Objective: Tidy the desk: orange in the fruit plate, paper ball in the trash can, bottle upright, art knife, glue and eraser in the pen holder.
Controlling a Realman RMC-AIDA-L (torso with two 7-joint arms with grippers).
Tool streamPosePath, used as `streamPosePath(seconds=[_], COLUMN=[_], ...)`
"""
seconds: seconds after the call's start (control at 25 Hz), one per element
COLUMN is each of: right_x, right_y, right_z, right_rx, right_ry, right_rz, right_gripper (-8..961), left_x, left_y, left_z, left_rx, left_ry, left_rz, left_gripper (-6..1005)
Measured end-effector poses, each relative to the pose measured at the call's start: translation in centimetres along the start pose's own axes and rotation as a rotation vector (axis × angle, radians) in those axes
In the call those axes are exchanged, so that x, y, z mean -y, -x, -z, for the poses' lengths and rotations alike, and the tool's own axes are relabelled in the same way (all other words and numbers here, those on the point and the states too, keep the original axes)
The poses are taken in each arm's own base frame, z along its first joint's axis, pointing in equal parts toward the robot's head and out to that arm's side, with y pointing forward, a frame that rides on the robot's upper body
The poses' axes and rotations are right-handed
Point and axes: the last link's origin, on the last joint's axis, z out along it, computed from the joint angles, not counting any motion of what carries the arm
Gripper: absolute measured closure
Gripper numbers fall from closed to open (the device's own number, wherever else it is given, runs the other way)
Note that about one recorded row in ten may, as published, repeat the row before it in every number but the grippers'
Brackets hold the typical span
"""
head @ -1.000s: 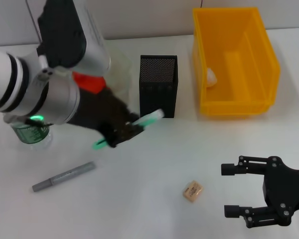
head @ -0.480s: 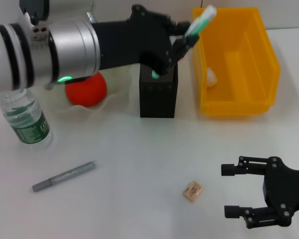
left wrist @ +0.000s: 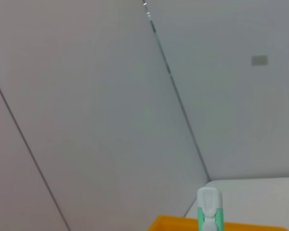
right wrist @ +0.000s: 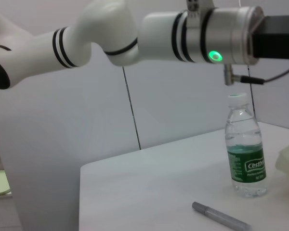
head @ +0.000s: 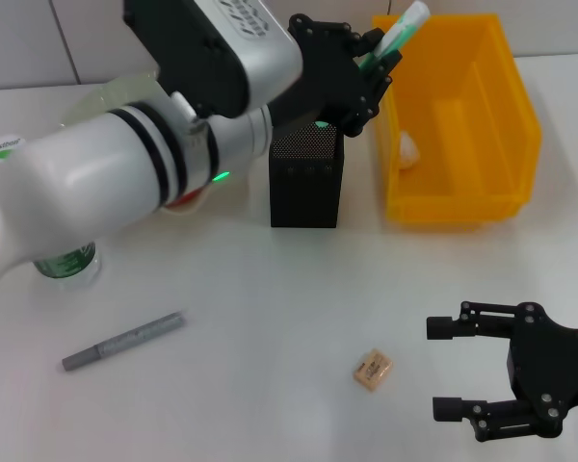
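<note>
The left gripper (head: 352, 72) has swung up from low over the surface and now grips the glue stick (head: 397, 34) just above the pen holder (head: 306, 178), ready to drop. The right gripper (head: 458, 371) waits open beside the eraser (head: 373, 370).

white tabletop (head: 270, 318), grey wall panels (left wrist: 111, 96)

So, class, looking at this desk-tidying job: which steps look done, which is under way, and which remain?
Done: the bottle stands upright, and a white paper ball lies in the trash can. The orange is mostly hidden behind the left arm. Under way: the left gripper holds the glue above the pen holder. Left: the art knife and eraser lie on the desk; the right gripper waits open nearby.
</note>
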Motion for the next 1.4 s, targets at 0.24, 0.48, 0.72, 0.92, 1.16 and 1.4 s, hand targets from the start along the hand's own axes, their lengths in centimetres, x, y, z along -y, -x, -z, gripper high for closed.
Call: streamPosePath(seconds=[0.24,0.48,0.72,0.92,1.16,1.4], right_x=[0.0,0.1,0.2,0.3,0.4,0.5], right_y=[-0.1,-0.1,0.0,0.1,0.3,0.4], right_z=[-0.2,-0.3,-0.3,-0.3,-0.5,-0.5], right_rx=[0.007,0.005,0.006,0.006,0.004,0.002], right_ry=[0.005,0.004,0.008,0.011,0.015,0.017], right_rz=[-0.005,-0.002,0.002,0.006,0.008,0.010], right_gripper=[175,175,175,175,175,175], left_x=[-0.4,-0.1,0.8,0.9,0.9,0.7], left_y=[1.4,1.9,3.7,4.0,4.5,4.7], left_z=[-2.3,-2.7,-3.6,-3.8,-3.9,-4.0], left_rx=[0.029,0.042,0.094,0.102,0.117,0.120], left_ry=[-0.092,-0.102,-0.133,-0.144,-0.141,-0.141], left_rz=[-0.047,-0.035,-0.007,0.000,0.007,0.035], left_gripper=[790,788,786,785,783,781])
